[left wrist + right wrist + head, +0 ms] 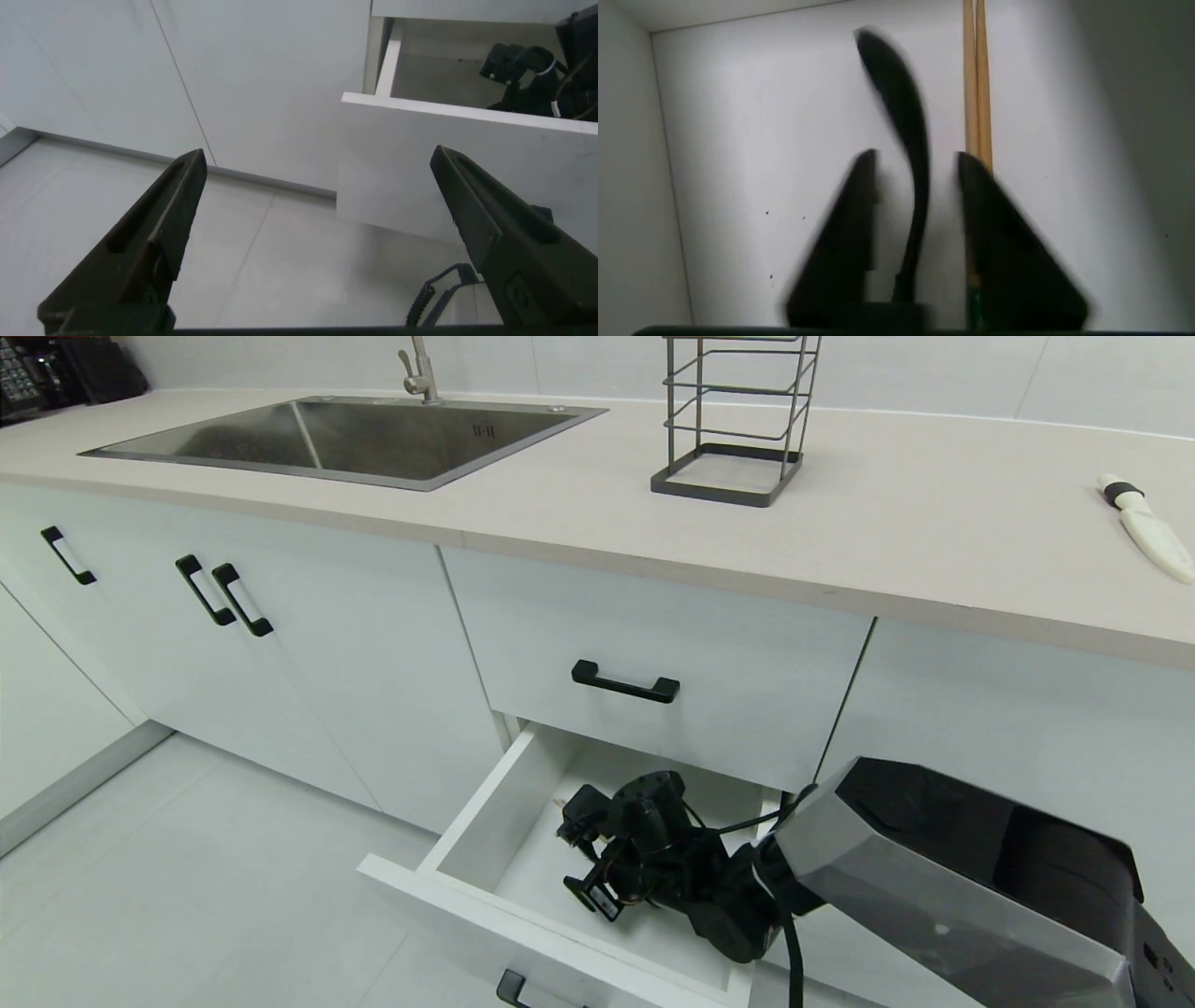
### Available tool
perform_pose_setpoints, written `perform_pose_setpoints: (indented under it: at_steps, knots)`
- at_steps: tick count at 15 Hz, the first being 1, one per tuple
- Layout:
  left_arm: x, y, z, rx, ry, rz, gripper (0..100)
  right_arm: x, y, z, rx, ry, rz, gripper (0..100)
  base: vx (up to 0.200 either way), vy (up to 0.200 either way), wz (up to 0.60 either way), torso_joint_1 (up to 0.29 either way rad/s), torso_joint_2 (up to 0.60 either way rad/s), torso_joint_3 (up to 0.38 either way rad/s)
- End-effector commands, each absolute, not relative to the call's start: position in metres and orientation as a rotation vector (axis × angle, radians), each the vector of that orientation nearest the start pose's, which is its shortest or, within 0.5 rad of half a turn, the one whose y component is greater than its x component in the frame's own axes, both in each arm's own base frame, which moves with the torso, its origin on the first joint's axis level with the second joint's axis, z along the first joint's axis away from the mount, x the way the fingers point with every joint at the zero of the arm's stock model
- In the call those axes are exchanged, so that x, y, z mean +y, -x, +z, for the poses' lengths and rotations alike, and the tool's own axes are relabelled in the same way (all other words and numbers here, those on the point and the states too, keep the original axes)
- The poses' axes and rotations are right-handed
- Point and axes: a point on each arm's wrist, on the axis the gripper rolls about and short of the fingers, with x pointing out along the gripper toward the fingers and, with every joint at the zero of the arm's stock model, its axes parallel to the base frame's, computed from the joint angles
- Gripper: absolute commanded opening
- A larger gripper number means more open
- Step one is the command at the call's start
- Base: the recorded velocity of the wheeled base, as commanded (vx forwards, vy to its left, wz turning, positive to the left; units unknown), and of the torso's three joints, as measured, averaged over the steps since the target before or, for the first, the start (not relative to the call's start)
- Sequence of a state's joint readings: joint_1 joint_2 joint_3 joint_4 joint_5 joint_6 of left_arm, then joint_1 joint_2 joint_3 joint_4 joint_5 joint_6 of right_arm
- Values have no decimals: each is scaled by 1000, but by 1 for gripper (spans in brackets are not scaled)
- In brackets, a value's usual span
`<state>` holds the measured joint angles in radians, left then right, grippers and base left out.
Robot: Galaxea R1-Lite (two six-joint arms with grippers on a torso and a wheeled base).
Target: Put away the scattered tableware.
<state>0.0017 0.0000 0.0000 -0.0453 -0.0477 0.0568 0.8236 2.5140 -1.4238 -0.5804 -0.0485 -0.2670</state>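
Firstly, at far left on the beige stone countertop (579,513): sunken stainless steel sink (355,434) with a steel faucet (420,369) behind it. Below, white cabinet doors with black bar handles (241,599).

Further right, upright on the same countertop, a dark grey wire rack (733,420) with flat base, well apart from the sink. Under it, a closed white drawer with black handle (624,683), and beneath that one the pulled-out white lower drawer (485,821).

Low over the grey floor tiles (234,252), in front of the pulled-out drawer's front panel, the left gripper (318,163), fingers spread wide apart.

Inside the pulled-out drawer, the right gripper (583,859), fingers parted. Between them, seen from the right wrist, a long black spoon (901,103) set lengthwise, with a bright gap on each side of its handle. Not possible to tell whether resting on the drawer floor or not. Just beside the spoon, a pair of light wooden chopsticks (976,75), side by side on the white drawer floor, partly hidden behind one finger.

Finally, at far right on the countertop, a white knife with black band on the handle (1148,527), lying flat, well apart from the rack.
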Motion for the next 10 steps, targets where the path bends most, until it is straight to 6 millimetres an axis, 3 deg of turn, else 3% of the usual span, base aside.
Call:
perform_pose_setpoints:
  at_steps: [1,3,6,9,10]
  knots:
    - [-1,23,80,-47,-58,-45,100,355,-319,28,336,458,837,100,0,0,0,0,0,0]
    - [-1,23,80,-47,-58,-45,100,353,-297,67,279,439,868,100,0,0,0,0,0,0]
    - [-1,23,80,-47,-58,-45,100,331,-257,106,192,399,931,100,0,0,0,0,0,0]
    - [-1,23,80,-47,-58,-45,100,290,-226,146,66,332,958,100,0,0,0,0,0,0]
    - [-1,23,80,-47,-58,-45,100,269,-206,153,29,309,1022,100,0,0,0,0,0,0]
